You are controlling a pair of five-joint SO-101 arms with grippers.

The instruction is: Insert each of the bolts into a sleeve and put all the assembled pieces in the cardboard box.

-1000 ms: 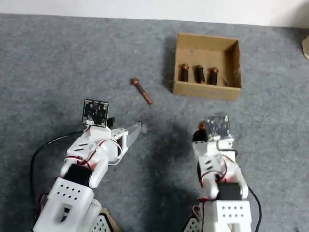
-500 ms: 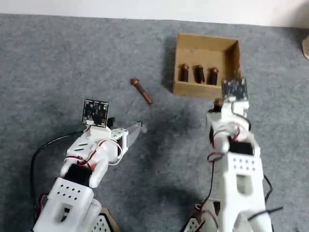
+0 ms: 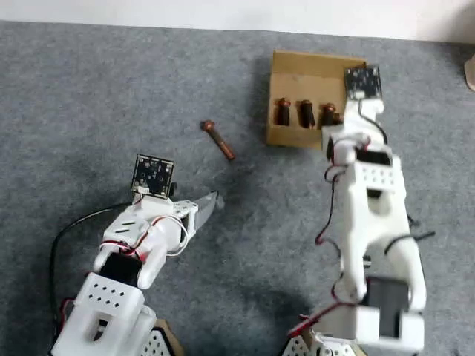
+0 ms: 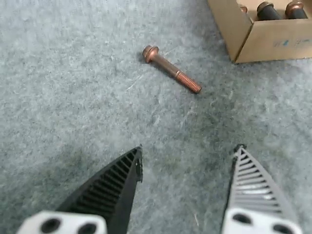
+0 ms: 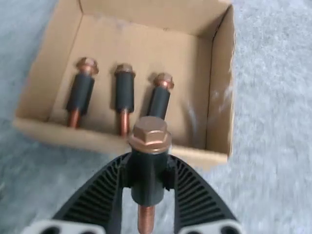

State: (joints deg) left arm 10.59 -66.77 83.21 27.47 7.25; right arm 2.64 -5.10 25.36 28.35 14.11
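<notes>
Bolt [image 5: 150, 134] sleeved, in right pincer [image 5: 148, 170], at cardboard box [image 5: 220, 87]

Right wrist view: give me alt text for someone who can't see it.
The right gripper holds a copper bolt in a black sleeve close to an open cardboard box. Three more sleeved bolts lie side by side inside.

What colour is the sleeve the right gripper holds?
Black sleeve, clearest in the right wrist view.
</notes>
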